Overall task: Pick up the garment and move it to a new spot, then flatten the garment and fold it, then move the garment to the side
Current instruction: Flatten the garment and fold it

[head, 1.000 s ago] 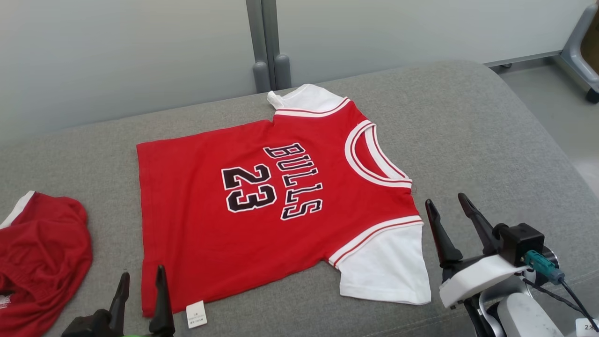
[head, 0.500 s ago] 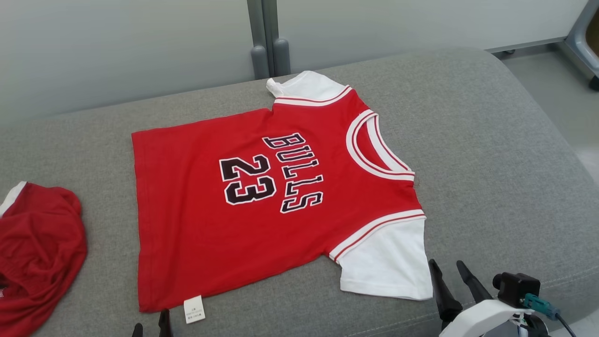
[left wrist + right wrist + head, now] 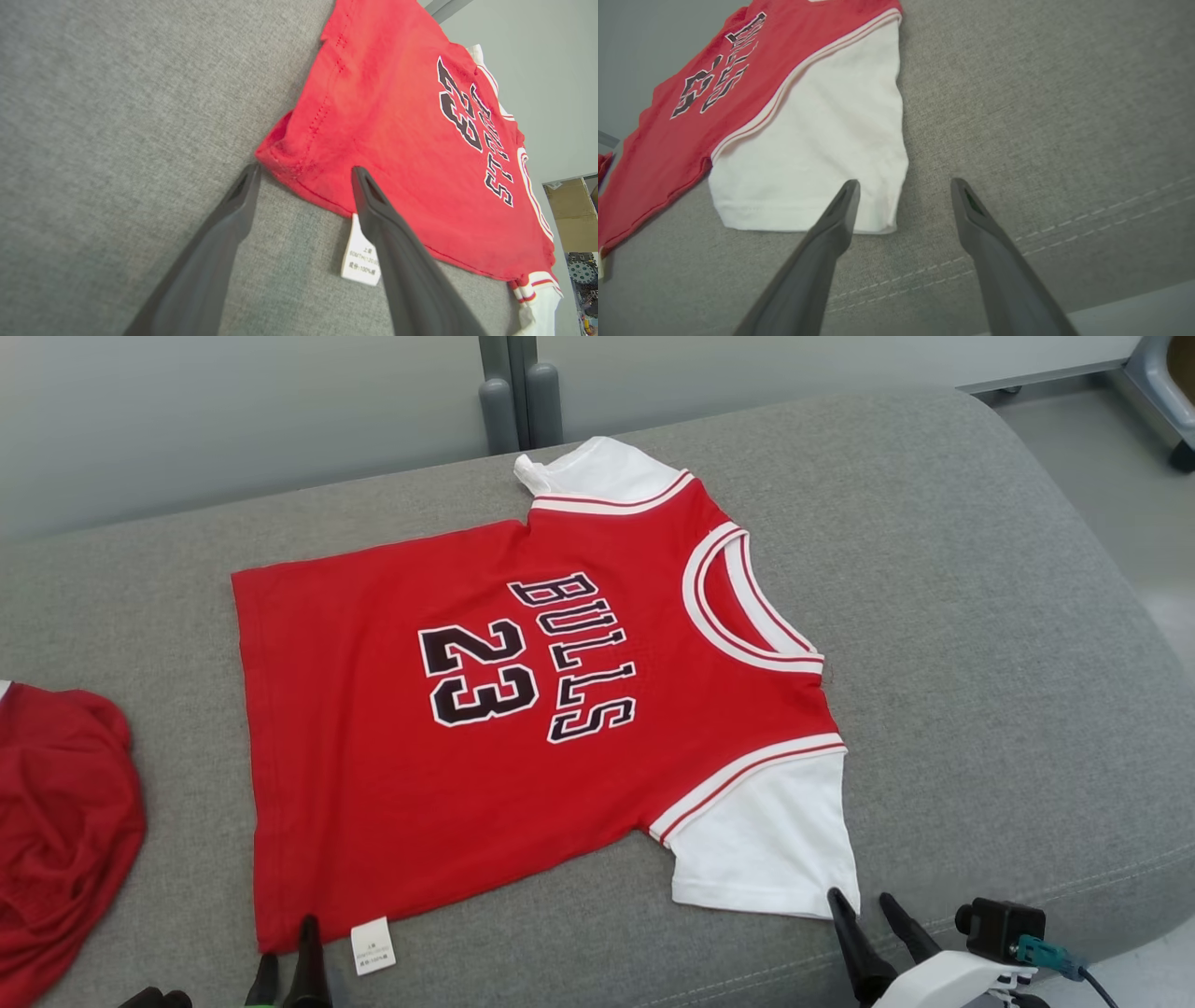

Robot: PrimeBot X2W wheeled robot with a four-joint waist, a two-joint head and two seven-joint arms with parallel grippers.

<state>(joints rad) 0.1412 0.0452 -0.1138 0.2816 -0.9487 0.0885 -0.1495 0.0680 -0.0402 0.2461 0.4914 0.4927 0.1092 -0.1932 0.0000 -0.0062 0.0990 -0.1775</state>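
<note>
At the near edge of the grey cushion (image 3: 980, 663) my left hand (image 3: 286, 947) hangs released, fingers straddling the red jersey's (image 3: 373, 756) hem corner beside its white label (image 3: 372, 945). My right hand (image 3: 859, 898), released too, sits at the near white sleeve's (image 3: 766, 849) corner. The jersey lies flat mid-cushion, print up, its other sleeve reaching the far edge. A crumpled red garment (image 3: 56, 803) lies at the left edge.

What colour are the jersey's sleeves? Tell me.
The sleeves are white, with red striping at the shoulder seam; clearest in the right wrist view.
</note>
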